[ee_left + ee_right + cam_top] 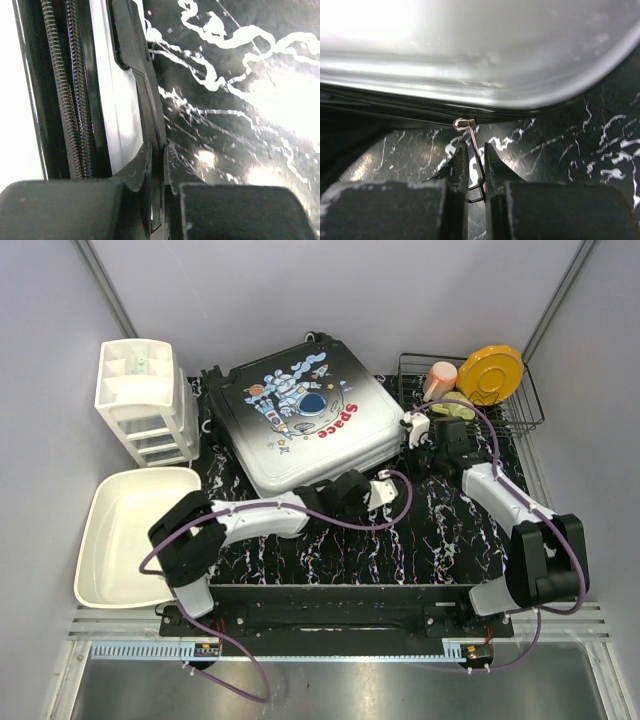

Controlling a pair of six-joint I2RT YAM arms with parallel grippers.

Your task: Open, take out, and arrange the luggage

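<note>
The luggage (300,415) lies flat and closed on the mat, astronaut print up. My left gripper (357,490) is at its near edge. In the left wrist view the left gripper (157,150) is shut on the luggage's black carry handle (145,95) beside the zipper teeth (65,100). My right gripper (415,430) is at the luggage's right edge. In the right wrist view the right gripper (472,147) is shut on a thin metal zipper pull (474,140), which hangs from a slider ring (461,122) under the shell (485,50).
A white drawer unit (145,400) stands at the back left. A white tub (125,530) sits at the front left. A wire basket (525,405) at the back right holds a yellow plate (490,373) and a pink cup (440,375). A black marbled mat (440,525) covers the table.
</note>
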